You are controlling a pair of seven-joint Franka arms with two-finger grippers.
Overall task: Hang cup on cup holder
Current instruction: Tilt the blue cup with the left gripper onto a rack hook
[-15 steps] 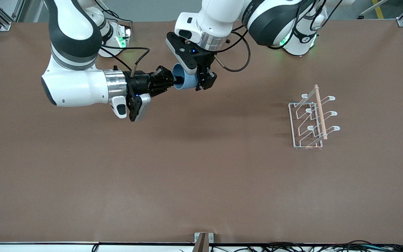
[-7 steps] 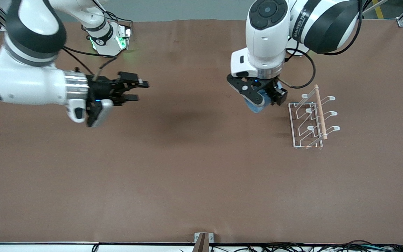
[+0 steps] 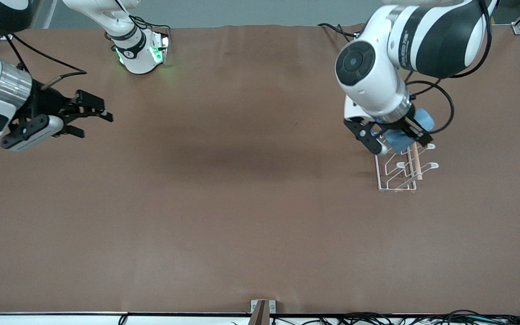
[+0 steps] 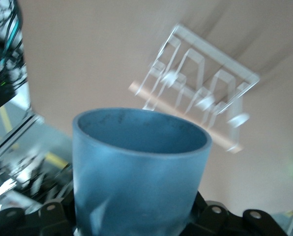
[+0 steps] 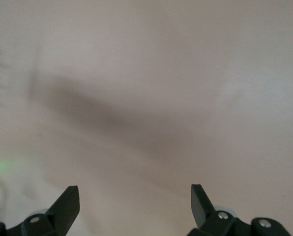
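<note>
Left gripper (image 3: 397, 137), jaws clamped on the small light-blue plastic cup (image 4: 139, 167), holds it over the white wire cup holder (image 3: 400, 167) (mouth toward the prongs, presumably for hooking). Right gripper (image 3: 93, 115) draws back over the brown bench (image 3: 242, 216), jaws apart.

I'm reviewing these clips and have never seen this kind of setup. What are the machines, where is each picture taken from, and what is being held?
Two robot arms stand at a brown table. The wide picture comes from a high camera facing them; the other two come from cameras on each arm's wrist. The left gripper is shut on a light-blue cup, held over the white wire cup holder, which stands toward the left arm's end of the table. Its wrist view shows the cup's open mouth with the holder past it. The right gripper is open and holds nothing; that arm draws back over bare table toward its own end.
</note>
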